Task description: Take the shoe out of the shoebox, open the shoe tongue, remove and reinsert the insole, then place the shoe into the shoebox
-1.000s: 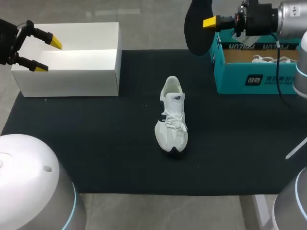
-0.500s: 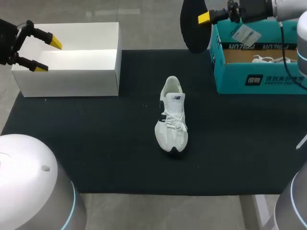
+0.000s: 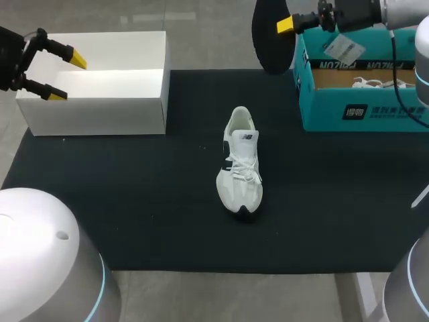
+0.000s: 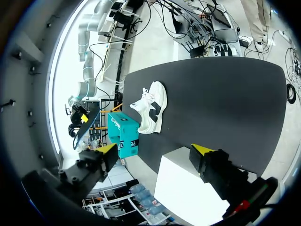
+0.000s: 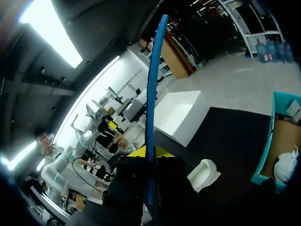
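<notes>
Shoe [image 3: 240, 164] lies mid-frame on the black mat [image 3: 134, 221], on its sole. Its long axis runs nearly top-to-bottom in the head view, toe toward the bottom edge and heel opening toward the top. Above it and a bit right, near the top edge, my right gripper [image 3: 284, 27] is pinching the dark insole [image 3: 270, 37] by one side. The wrist view shows the insole edge-on [image 5: 151, 94], clamped between the fingers, with the shoe [image 5: 204, 173] ahead and below. So the shoe sits down-left of the insole in the frame, well apart, with its opening at the end nearer my right arm. I judge the next step is reinsertion, and it depends on lining the insole's length up with the shoe's axis and entering from the heel end. The teal shoebox [image 3: 362, 100] is just beside the right gripper, upper right, with something white inside. My left gripper [image 3: 68, 78] is far off at upper left, fingers spread and holding nothing, over the white box [image 3: 107, 111].
</notes>
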Controlling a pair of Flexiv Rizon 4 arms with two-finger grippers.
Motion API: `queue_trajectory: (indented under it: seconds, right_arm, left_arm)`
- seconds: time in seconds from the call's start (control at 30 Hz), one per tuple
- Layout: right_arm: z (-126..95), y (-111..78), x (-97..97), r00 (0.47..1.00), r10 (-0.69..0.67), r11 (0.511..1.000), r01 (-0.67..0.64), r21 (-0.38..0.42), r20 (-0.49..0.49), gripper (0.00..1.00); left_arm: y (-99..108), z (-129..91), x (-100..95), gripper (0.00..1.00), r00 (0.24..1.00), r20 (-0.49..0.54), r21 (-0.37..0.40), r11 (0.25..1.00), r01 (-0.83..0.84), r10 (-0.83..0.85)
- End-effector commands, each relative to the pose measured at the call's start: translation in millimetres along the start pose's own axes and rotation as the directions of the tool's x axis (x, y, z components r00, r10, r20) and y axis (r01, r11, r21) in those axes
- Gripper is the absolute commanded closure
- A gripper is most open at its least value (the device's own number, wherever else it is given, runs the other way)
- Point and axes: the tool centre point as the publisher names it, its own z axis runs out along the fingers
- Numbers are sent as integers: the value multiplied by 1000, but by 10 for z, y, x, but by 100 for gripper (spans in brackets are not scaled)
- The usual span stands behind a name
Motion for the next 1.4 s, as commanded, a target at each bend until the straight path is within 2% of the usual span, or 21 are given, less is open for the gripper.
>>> queue_trajectory:
  seconds: [0.03,0.27,0.5,0.8,1.17,1.4]
  right_arm:
    - [8,7,2,1000,1,1000,-1,3,3,100]
    - [8,7,2,1000,1,1000,-1,3,3,100]
    - [120,-3,-182,998,-59,996,59,-72,11,100]
    - [301,-14,-414,998,-61,995,61,-78,0,100]
    - [574,-251,-752,996,-89,992,87,-87,-21,100]
    - [741,-409,-917,995,-68,996,64,-61,-67,100]
  left_arm:
    - [1,-1,-3,0,1000,-4,0,1000,0,0]
    - [1,-1,-3,0,1000,-4,0,1000,0,0]
    - [1,-1,-3,0,1000,-4,0,1000,0,0]
    - [1,-1,-3,0,1000,-4,0,1000,0,0]
    - [1,-1,-3,0,1000,-4,0,1000,0,0]
    - [1,-1,-3,0,1000,-4,0,1000,0,0]
